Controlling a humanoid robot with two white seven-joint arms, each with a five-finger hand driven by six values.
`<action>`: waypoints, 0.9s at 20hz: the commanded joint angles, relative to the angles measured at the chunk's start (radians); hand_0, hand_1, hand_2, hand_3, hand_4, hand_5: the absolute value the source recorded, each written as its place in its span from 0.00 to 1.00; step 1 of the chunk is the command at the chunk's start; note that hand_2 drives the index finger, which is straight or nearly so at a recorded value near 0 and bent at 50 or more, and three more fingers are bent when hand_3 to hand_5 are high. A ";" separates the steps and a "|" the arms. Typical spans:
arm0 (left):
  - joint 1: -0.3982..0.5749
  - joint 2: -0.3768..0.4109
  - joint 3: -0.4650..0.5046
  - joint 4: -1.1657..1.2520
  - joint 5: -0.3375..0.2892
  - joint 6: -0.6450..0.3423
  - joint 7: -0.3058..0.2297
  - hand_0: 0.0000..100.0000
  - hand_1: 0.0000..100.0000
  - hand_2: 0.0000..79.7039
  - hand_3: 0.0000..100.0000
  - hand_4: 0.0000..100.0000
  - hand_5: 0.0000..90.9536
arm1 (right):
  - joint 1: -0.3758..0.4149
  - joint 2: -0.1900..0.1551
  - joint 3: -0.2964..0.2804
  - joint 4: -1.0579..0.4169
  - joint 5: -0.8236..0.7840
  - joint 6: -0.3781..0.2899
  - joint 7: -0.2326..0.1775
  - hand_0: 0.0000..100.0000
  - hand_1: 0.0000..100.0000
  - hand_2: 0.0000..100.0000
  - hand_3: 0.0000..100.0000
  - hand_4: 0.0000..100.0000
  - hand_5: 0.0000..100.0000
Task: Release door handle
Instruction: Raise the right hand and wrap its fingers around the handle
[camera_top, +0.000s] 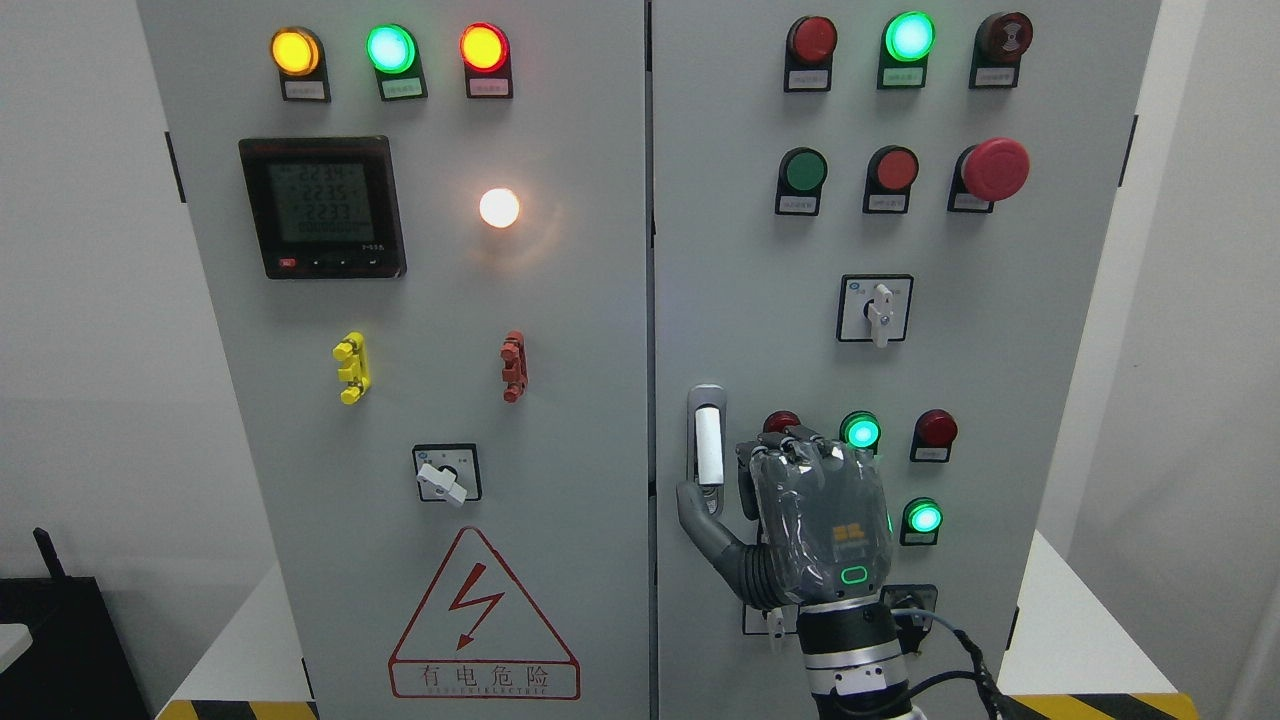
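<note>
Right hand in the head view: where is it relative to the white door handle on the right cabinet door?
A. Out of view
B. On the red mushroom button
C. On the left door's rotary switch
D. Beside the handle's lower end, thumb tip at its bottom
D: the right hand sits just right of the door handle, thumb reaching its lower end, fingers not wrapped around it.

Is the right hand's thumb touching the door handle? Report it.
Touching, as far as the head view shows: the right hand has its thumb tip against the lower end of the white door handle, with no gap visible; the other fingers sit beside it.
</note>
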 joint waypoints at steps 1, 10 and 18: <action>0.000 0.000 -0.014 0.020 0.000 0.000 -0.001 0.12 0.39 0.00 0.00 0.00 0.00 | -0.004 0.001 0.002 0.016 0.000 0.001 0.000 0.29 0.41 0.96 1.00 0.91 0.99; 0.000 0.000 -0.014 0.020 0.000 0.000 -0.001 0.12 0.39 0.00 0.00 0.00 0.00 | -0.004 0.001 -0.001 0.022 0.000 0.002 0.019 0.29 0.42 0.96 1.00 0.91 0.99; 0.000 0.000 -0.014 0.020 0.000 0.000 -0.001 0.12 0.39 0.00 0.00 0.00 0.00 | -0.004 0.002 -0.006 0.019 0.000 0.028 0.016 0.31 0.42 0.96 1.00 0.91 0.99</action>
